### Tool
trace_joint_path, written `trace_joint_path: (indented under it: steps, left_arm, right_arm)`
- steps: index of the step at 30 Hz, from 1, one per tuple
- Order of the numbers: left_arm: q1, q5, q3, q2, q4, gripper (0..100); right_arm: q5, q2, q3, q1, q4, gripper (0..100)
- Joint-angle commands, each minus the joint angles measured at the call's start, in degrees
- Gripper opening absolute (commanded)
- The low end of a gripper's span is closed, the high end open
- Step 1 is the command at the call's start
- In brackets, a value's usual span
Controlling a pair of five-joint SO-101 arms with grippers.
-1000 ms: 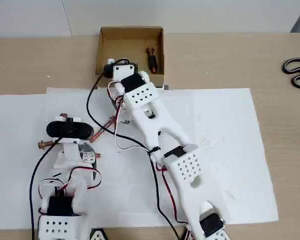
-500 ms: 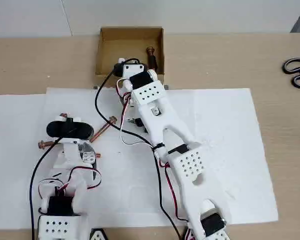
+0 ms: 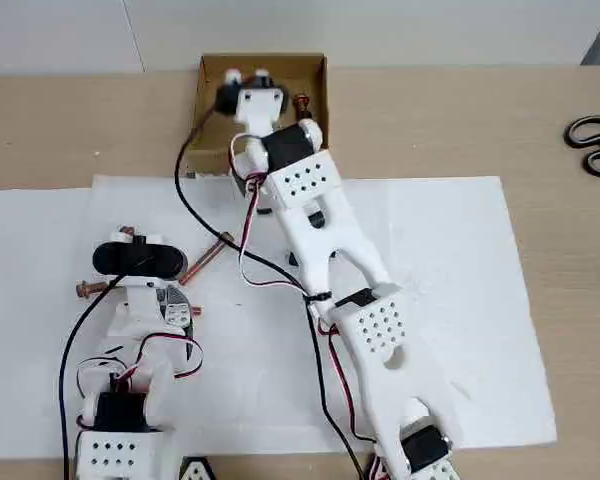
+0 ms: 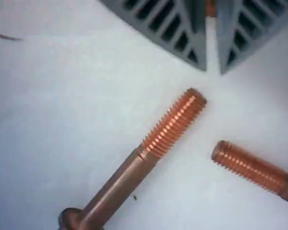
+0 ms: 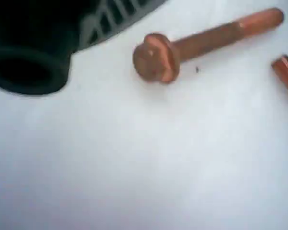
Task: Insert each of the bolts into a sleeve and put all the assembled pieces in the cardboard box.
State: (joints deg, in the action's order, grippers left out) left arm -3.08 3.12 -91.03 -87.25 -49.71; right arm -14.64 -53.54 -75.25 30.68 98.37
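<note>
In the high view one arm stretches up the table, and its gripper (image 3: 248, 88) hangs over the cardboard box (image 3: 212, 75). A copper bolt in a dark sleeve (image 3: 302, 103) lies at the box's right wall. The other arm stands at the lower left, its gripper (image 3: 132, 245) above the paper. A loose bolt (image 3: 205, 258) lies beside it and a bolt head (image 3: 83, 290) pokes out to its left. The left gripper (image 4: 213, 69) has grey jaws nearly touching above two bare bolts (image 4: 149, 148) (image 4: 252, 167). The right wrist view has a headed bolt (image 5: 182, 48) and a blurred black round part (image 5: 29, 72).
A large white paper sheet (image 3: 440, 260) covers the middle of the wooden table. Black-handled scissors (image 3: 595, 140) lie at the far right edge. Black and red cables (image 3: 195, 210) trail across the paper between the two arms.
The long arm has swung its gripper from the paper's top edge up over the cardboard box. The arm at the lower left and the bolts around it have not moved.
</note>
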Motion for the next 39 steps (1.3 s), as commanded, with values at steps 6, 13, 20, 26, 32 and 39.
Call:
trace_joint_path:
  steps: [6, 13, 20, 26, 32, 39]
  left_arm:
    - [-0.3, -0.1, 0.4, -0.5, 1.0, 0]
    - [-0.5, -0.2, 13.6, 0.0, -7.2, 0]
    - [-0.4, 0.0, 28.3, 2.5, -14.4, 0]
    - [-0.6, 5.9, 45.4, 20.4, -18.3, 0]
    - [-0.6, 17.9, 64.4, 44.0, -17.8, 0]
    - [-2.7, 30.5, 73.8, 64.4, -17.8, 0]
  right_arm:
    - [1.1, 11.7, -4.3, -8.6, 1.5, 0.3]
    - [3.3, 23.7, 11.7, -13.8, 1.6, 0.2]
    - [3.2, 41.5, 38.6, -16.6, 1.4, 0.2]
    - [3.1, 52.9, 54.0, -21.1, 1.2, 0.2]
    - [3.1, 60.4, 64.4, -26.2, 1.1, 0.2]
    - [3.0, 68.9, 77.9, -33.8, 0.8, 0.2]
